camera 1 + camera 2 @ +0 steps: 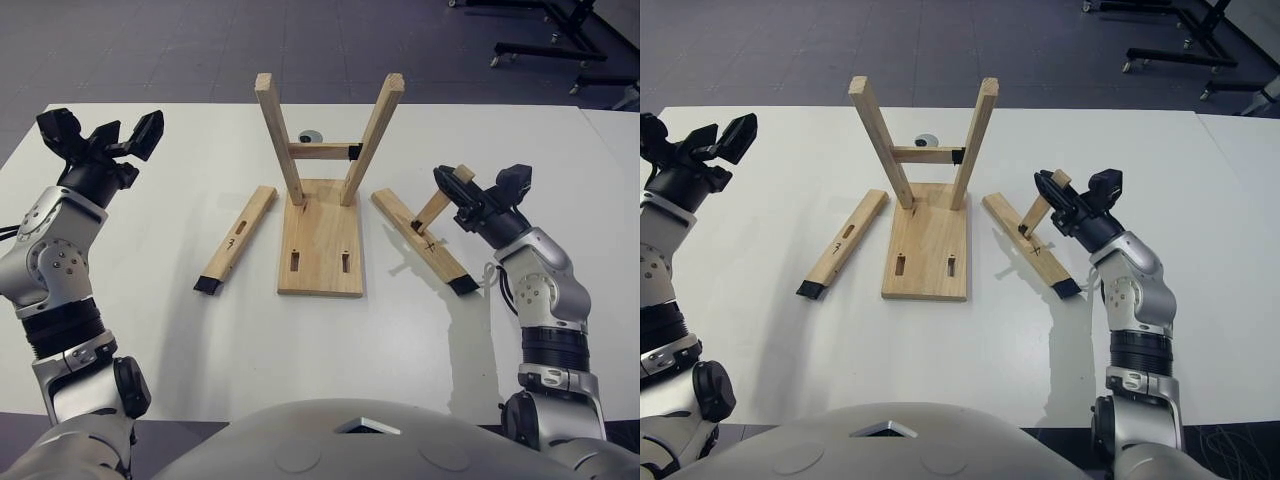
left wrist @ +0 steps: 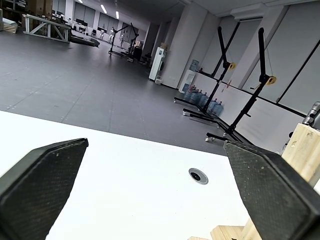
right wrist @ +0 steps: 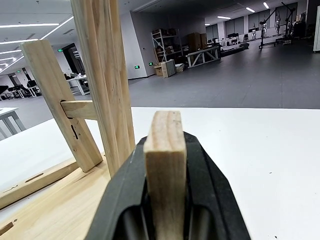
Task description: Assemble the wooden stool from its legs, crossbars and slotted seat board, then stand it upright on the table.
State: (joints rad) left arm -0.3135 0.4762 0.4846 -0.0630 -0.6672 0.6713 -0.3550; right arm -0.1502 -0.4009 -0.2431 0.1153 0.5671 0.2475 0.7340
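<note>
— Seat board [image 1: 320,262] is lying flat on the counter [image 1: 150,330]. Two upright legs [image 1: 280,140] are standing at its far end, with a fitted crossbar [image 1: 322,151] joining them.
— And the loose parts?
— A loose leg [image 1: 236,238] is lying just left of the board and the other leg [image 1: 424,240] just right of it. The right hand [image 1: 452,190] is clamping a second crossbar [image 3: 165,170], whose lower end is meeting that leg.
— The left hand?
— The left hand [image 1: 105,128] is hovering well left of the board, fingers spread wide.
</note>
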